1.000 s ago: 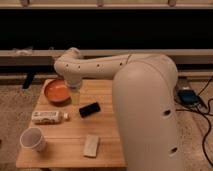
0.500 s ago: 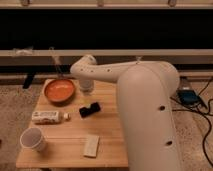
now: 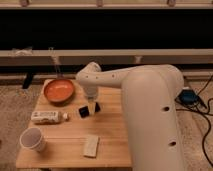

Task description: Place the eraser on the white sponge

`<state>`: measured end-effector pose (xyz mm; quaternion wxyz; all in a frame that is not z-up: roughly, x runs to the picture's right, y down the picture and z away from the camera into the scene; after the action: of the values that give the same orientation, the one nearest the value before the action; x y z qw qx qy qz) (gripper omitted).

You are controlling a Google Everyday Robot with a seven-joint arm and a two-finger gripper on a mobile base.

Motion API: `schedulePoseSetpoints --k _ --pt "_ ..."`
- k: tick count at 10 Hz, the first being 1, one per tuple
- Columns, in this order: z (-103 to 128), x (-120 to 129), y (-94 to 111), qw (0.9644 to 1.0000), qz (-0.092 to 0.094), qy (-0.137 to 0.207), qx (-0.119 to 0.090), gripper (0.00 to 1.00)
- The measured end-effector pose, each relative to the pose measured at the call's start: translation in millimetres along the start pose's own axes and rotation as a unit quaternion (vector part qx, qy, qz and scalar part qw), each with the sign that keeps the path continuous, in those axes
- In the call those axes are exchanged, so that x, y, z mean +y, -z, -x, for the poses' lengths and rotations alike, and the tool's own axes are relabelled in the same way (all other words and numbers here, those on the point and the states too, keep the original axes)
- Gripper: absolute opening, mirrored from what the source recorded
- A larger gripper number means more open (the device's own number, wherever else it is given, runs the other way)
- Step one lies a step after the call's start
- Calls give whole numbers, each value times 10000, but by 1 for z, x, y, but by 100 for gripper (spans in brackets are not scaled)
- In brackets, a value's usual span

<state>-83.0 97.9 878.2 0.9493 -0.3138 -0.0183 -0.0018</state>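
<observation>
While the arm bends over the middle of the table, the gripper sits right at the eraser; whether it grips anything cannot be told. Well apart, the sponge lies flat near the front edge, and a cup stands at the front left corner.

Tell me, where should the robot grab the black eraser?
Around its middle, across the narrow width, coming straight down from above. The eraser lies flat and slanted on the table, so its long sides probably give the best hold. The gripper hangs right over it.
</observation>
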Motion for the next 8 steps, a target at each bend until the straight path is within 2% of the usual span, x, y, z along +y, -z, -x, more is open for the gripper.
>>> schedulePoseSetpoints --k 3,6,7,8 --pt "6 2 -24 9999 -25 -140 10 80" --pt "9 -1 -32 9999 -13 -148 55 80" --pt "9 -1 -34 9999 23 -129 82 79" --pt "10 0 -35 9999 61 -104 95 72"
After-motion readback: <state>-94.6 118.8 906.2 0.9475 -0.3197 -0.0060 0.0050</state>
